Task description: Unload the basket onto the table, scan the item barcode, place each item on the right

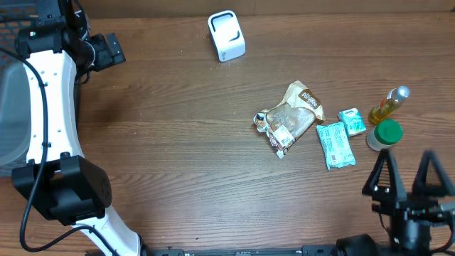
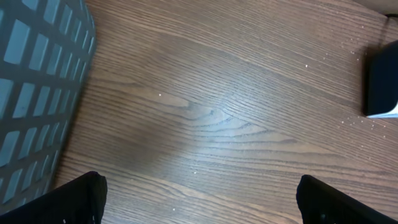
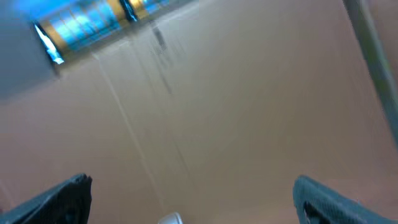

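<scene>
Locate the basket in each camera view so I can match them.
Overhead: basket at the left edge.
Left wrist: basket fills the left side.
Right wrist: not in it; the view is blurred.
Shared landmark: the wooden table, in overhead and left wrist.

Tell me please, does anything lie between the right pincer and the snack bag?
Yes. The teal packet lies between the right pincer and the snack bag, close beside the bag. Nothing lies on top of the bag.
</scene>
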